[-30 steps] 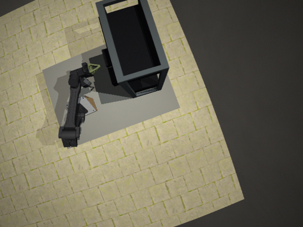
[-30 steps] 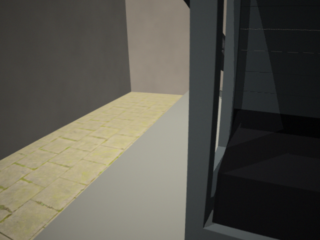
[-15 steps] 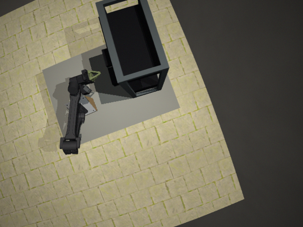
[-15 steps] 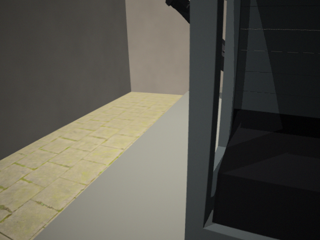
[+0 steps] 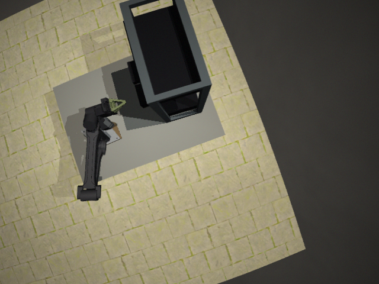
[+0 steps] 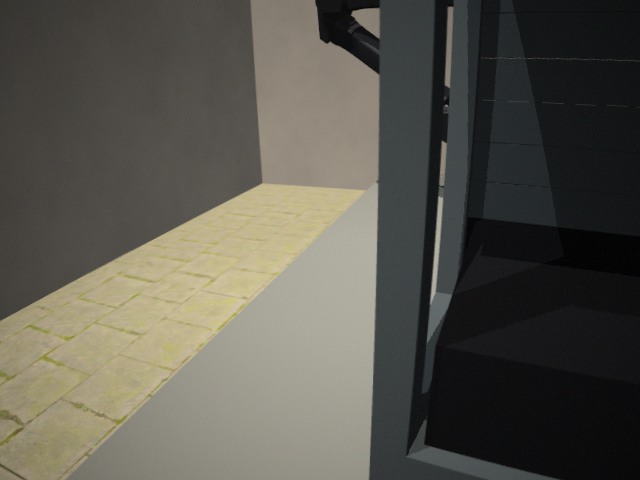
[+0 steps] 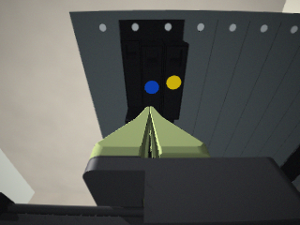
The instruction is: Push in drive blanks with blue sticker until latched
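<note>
The dark grey rack (image 5: 147, 61) (image 6: 403, 206) (image 7: 234, 84) stands upright on the grey mat (image 5: 171, 140) (image 6: 289, 361). In the wrist view its front panel holds black drive blanks side by side. One has a blue sticker (image 7: 151, 87), the one to its right has a yellow sticker (image 7: 173, 82), and a third blank (image 7: 132, 70) to the left shows no sticker. From above, blanks (image 5: 142, 97) stick out of the rack's left face. My gripper (image 7: 149, 112) (image 5: 123, 102) is shut and empty. Its tip points at the blue-stickered blank from a short distance, not touching it.
A flat brown and white board (image 5: 120, 132) lies on the mat under my arm. The arm's elbow is out past the mat's front left corner. Stone tile floor (image 5: 183, 229) surrounds the mat. Part of the arm (image 6: 351, 36) shows behind the rack post.
</note>
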`<control>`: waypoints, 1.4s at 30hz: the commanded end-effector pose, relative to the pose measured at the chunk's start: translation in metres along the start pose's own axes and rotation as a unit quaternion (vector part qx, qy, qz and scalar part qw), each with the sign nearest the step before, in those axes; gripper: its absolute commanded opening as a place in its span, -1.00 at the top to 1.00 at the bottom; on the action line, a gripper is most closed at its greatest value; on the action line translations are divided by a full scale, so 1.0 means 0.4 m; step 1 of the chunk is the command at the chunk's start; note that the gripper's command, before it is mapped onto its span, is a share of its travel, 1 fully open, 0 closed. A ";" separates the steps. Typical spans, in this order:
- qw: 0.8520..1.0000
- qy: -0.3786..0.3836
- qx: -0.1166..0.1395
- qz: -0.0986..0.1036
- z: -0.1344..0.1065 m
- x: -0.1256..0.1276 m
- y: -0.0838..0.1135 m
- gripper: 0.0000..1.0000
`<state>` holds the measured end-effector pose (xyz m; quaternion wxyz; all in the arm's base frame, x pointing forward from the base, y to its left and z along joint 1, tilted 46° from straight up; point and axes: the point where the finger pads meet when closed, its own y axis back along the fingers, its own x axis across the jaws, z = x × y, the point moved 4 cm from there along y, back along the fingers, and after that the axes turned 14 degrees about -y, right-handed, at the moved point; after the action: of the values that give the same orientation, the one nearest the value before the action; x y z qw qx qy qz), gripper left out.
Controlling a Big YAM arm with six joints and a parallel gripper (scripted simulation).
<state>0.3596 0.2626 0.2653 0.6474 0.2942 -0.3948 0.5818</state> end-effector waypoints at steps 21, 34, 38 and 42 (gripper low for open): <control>1.000 -0.015 -0.001 0.008 -0.018 0.045 -0.180 1.00; 1.000 -0.020 -0.003 0.013 -0.030 0.060 -0.165 1.00; 1.000 -0.011 0.001 0.009 -0.036 0.041 -0.155 1.00; 1.000 -0.009 -0.003 0.005 -0.028 0.035 -0.165 1.00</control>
<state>0.4196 0.2580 0.2640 0.6530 0.2926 -0.3873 0.5813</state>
